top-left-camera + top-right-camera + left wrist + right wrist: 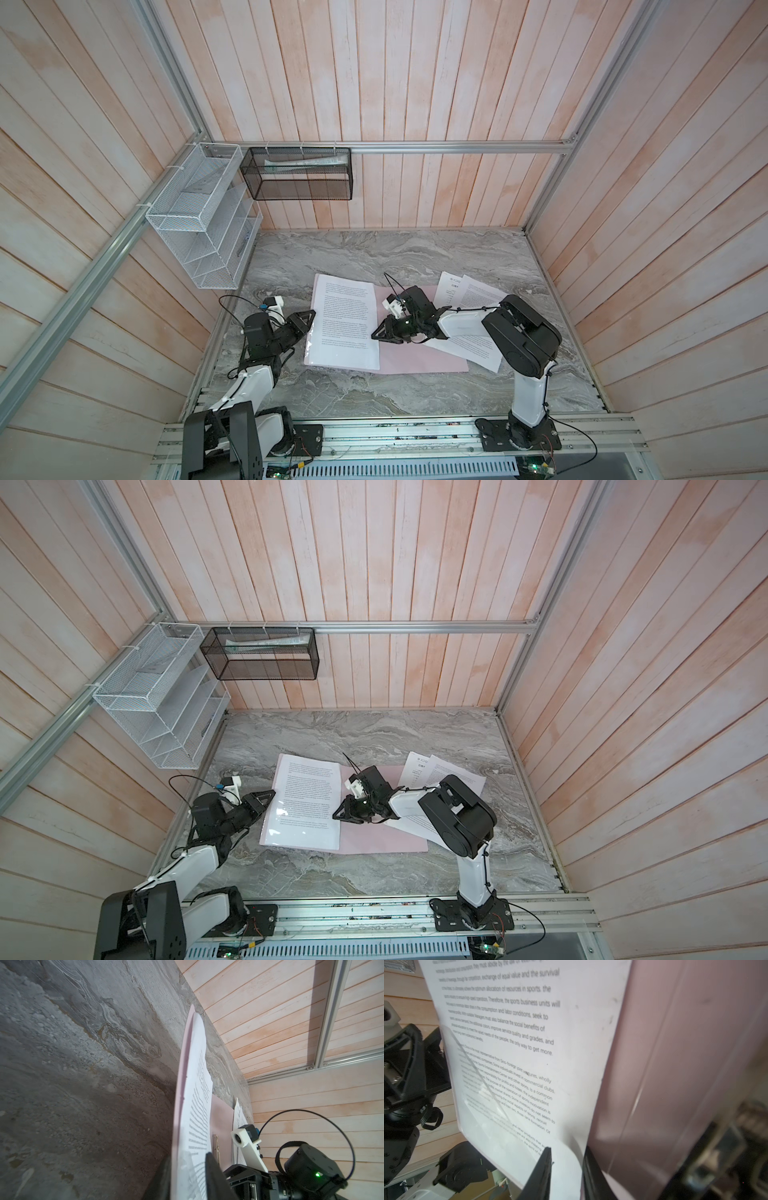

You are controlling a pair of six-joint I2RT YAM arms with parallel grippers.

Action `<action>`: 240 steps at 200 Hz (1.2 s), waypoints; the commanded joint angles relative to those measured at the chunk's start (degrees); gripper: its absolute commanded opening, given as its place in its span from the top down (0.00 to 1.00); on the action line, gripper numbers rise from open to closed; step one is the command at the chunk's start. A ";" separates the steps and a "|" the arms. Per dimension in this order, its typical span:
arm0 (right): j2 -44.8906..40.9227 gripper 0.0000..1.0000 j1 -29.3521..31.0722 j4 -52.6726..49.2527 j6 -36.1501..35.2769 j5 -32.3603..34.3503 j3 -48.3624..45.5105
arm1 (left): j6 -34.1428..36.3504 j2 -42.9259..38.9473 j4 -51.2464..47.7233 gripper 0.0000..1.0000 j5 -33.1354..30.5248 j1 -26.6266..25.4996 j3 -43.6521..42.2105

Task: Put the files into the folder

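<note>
Both top views: from high above the front edge of the bench [415, 395], looking down and back over all of it. Wrist views: close and low, facing each other across the printed sheet [199, 1118] both share.
</note>
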 commanded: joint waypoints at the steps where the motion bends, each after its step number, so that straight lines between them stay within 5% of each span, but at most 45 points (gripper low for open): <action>1: 2.93 0.75 -0.01 -1.48 -0.83 0.67 1.27 | 0.58 -0.96 0.14 0.52 1.53 -0.15 1.24; 85: 5.00 0.79 0.22 1.50 0.80 -0.85 0.86 | 1.29 2.63 2.49 0.56 4.51 -1.10 0.57; 105: 5.12 0.79 0.22 2.33 1.19 -0.97 0.36 | 1.66 3.45 2.82 0.63 4.70 -1.57 0.36; 127: 5.47 0.80 0.28 3.11 1.63 -1.40 -0.04 | 1.66 4.28 3.26 0.84 5.39 -1.63 0.35; 172: 4.18 0.80 0.15 3.43 1.51 -1.18 -0.63 | 2.25 2.04 -0.16 1.00 3.32 -1.67 1.43; 240: -2.12 0.69 -2.20 -2.35 -1.98 -1.04 1.04 | 6.72 -2.99 -9.63 1.00 0.15 -1.71 4.20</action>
